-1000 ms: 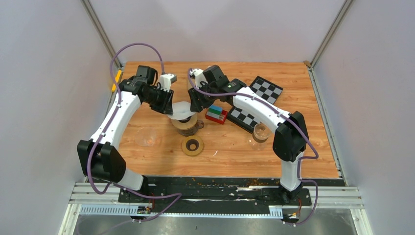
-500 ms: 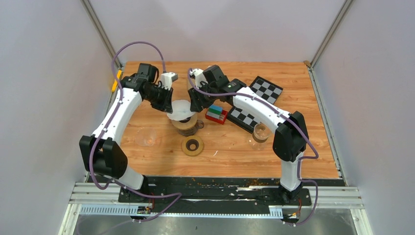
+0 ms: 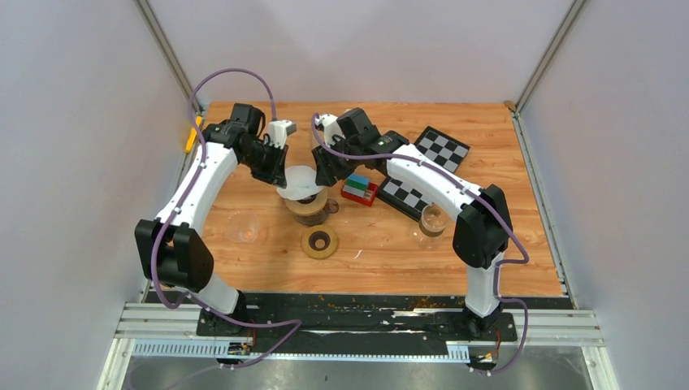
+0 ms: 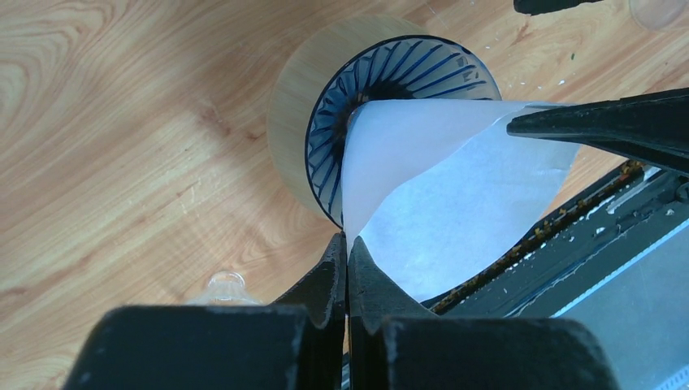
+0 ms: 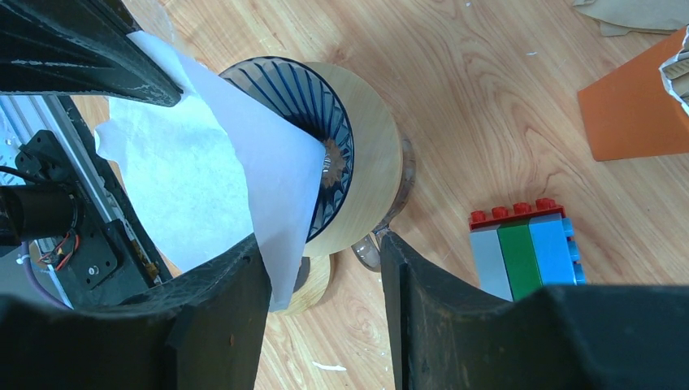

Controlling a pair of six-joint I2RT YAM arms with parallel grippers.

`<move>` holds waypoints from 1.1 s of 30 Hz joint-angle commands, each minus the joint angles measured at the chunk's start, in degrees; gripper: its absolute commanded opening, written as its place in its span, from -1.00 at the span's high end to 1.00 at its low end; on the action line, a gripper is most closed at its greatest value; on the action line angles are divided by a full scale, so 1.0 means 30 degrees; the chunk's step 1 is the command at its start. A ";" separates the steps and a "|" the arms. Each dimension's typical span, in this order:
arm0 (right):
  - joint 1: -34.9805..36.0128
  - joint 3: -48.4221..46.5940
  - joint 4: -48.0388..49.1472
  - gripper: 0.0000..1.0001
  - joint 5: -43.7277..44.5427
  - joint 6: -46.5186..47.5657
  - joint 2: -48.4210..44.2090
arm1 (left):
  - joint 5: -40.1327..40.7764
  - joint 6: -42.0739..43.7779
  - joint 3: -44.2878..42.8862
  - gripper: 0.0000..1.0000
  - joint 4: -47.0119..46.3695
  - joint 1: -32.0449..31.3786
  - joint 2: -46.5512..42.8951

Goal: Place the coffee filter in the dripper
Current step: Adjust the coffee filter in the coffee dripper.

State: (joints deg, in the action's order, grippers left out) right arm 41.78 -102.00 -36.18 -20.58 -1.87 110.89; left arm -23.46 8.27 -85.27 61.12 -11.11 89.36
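- Seen from left wrist: left pincer [image 4: 348,248] clamped on filter [image 4: 439,195] corner, dripper [image 4: 406,69] just ahead.
- Seen from right wrist only: right pincer [image 5: 321,248] parted around filter edge, toy bricks [image 5: 524,248] beside.

Filter [image 4: 443,191] thin matt paper; dripper [image 4: 390,71] glossy ribbed plastic; table [image 4: 122,122] wood-grain.

No writing, label, brand or number can be read in any view. The two checkered boards [image 3: 443,147] on the desk [image 3: 390,244] carry only black and white squares, and the toy bricks [image 5: 524,248] show plain studs.
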 commanded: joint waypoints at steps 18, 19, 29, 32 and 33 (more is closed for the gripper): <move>-0.0065 -0.1190 0.0347 0.01 0.0265 -0.0022 0.0829 | 0.0438 0.0467 -0.0586 0.44 -0.0577 0.0072 0.0888; -0.0069 -0.1195 0.0343 0.01 0.0293 -0.0014 0.0935 | 0.0438 0.0491 -0.0507 0.43 -0.0644 0.0072 0.0934; -0.0044 -0.1158 0.0372 0.02 0.0297 -0.0021 0.1578 | 0.0350 0.0472 0.0335 0.41 -0.1464 0.0072 0.1511; -0.0040 -0.1189 0.0376 0.02 0.0266 -0.0014 0.1748 | 0.0305 0.0465 0.0712 0.40 -0.1741 0.0072 0.1585; -0.0032 -0.1205 0.0387 0.02 0.0267 -0.0039 0.1822 | 0.0316 0.0461 0.0838 0.40 -0.1815 0.0072 0.1629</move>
State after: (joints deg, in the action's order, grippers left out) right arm 41.80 -103.55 -36.07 -20.10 -1.87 114.61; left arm -22.61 8.32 -84.29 56.93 -11.11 93.51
